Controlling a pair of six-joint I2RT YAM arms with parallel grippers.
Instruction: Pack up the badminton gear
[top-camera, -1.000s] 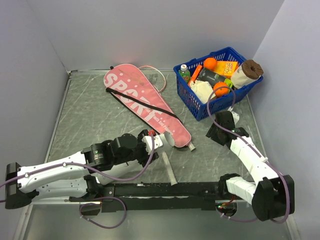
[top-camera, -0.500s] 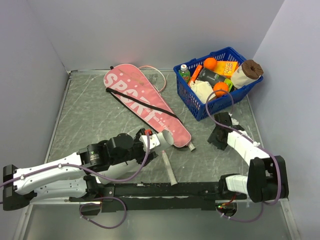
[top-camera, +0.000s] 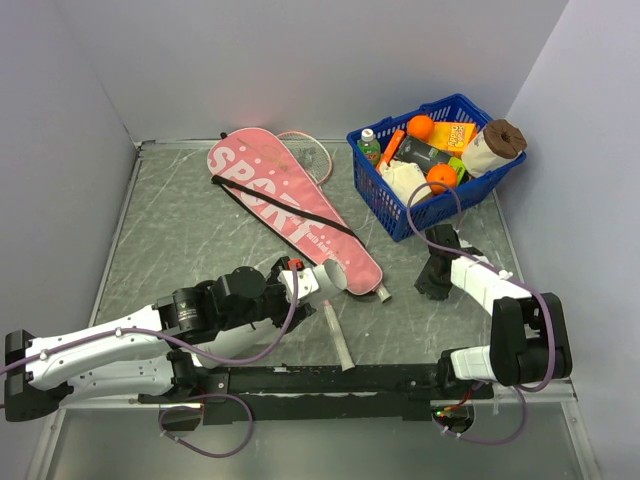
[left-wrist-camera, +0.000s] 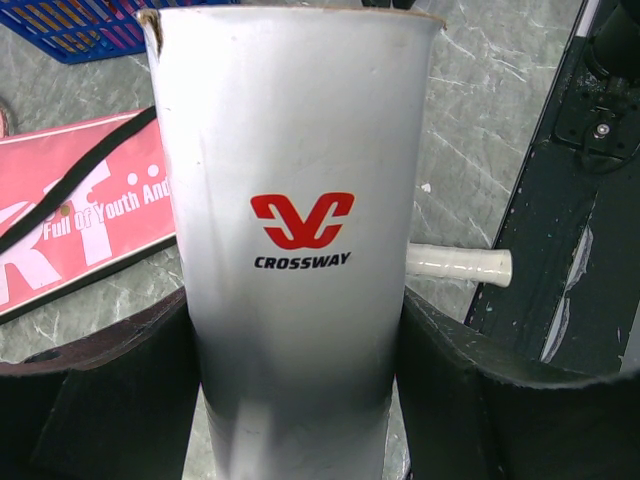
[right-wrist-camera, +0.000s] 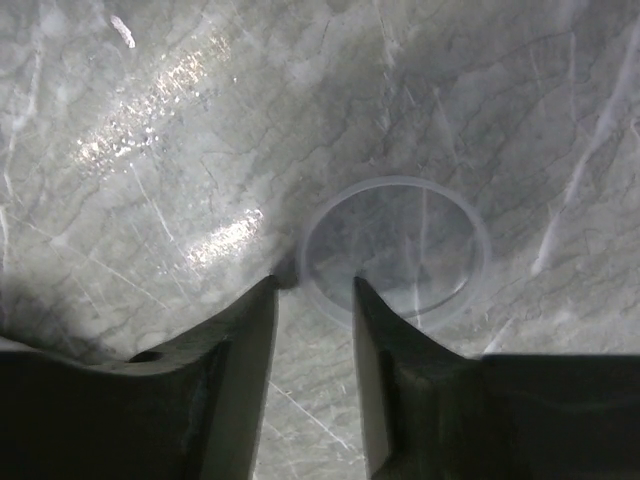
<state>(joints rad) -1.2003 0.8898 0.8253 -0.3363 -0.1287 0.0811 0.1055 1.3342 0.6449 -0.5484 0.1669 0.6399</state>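
My left gripper (top-camera: 308, 284) is shut on the long white tube (top-camera: 326, 277), which fills the left wrist view (left-wrist-camera: 297, 200) and bears a red "CROSSWAY" logo. The pink "SPORT" bag (top-camera: 285, 205) with its black strap lies just beyond the tube. A thin pink racket rim (top-camera: 318, 152) shows behind the bag. One white handle (top-camera: 337, 337) lies loose near the front rail, and it also shows in the left wrist view (left-wrist-camera: 460, 265). My right gripper (top-camera: 431, 285) points down at the table, jaws slightly apart over the rim of a clear round lid (right-wrist-camera: 395, 250). No shuttlecock shows.
A blue basket (top-camera: 418, 215) of groceries stands at the back right, close behind my right gripper. A black rail (top-camera: 330, 380) runs along the near edge. Grey walls close in the left, back and right sides.
My right arm has folded in and its gripper has dropped down to the table in front of the basket. My left gripper with the tube has stayed about where it was.
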